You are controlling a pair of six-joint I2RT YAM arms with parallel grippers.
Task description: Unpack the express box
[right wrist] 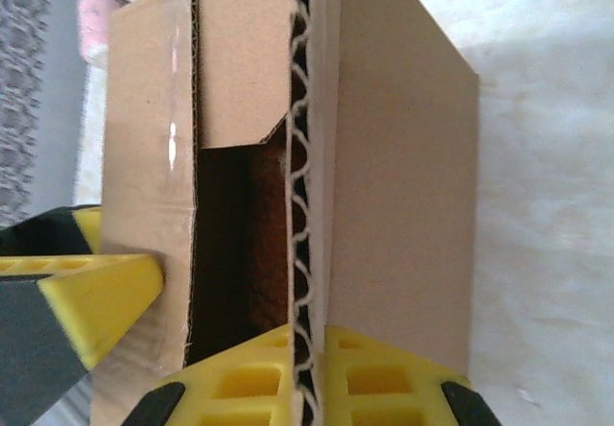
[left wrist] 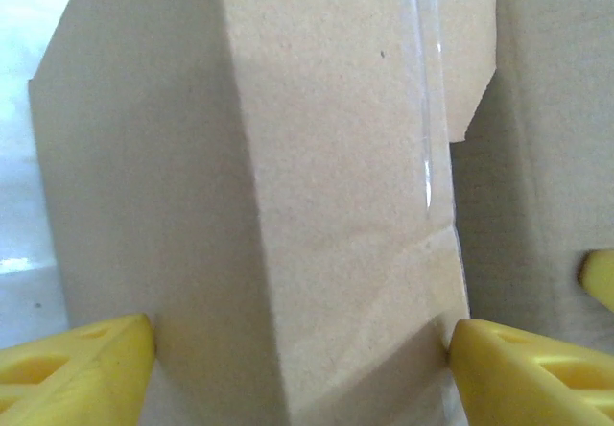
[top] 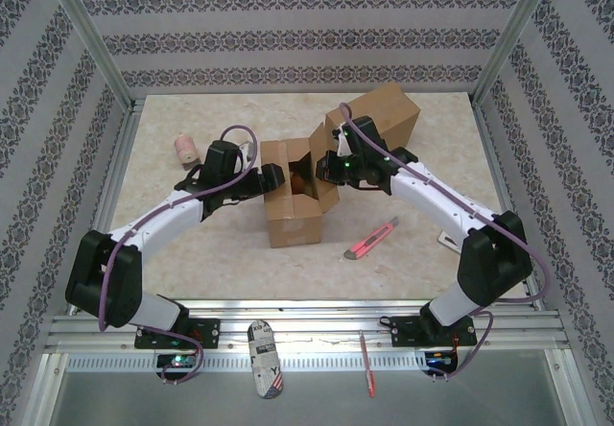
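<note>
Three walls close the space in: a back wall [top: 307,33], a left wall [top: 43,157] and a right wall [top: 576,157]. All are papered in pale grey-lilac stripes alternating with bands of dark floral ornament. A bare aluminium post runs up each back corner, one on the left [top: 91,33] and one on the right [top: 513,31]. The worktop [top: 192,244] is a beige, marbled sheet. Slotted aluminium rails [top: 317,335] lie along its near edge, with a flat grey panel [top: 115,397] below them. The light is bright and even, casting only soft, short shadows. In the right wrist view the marbled surface [right wrist: 547,157] looks almost white.
</note>
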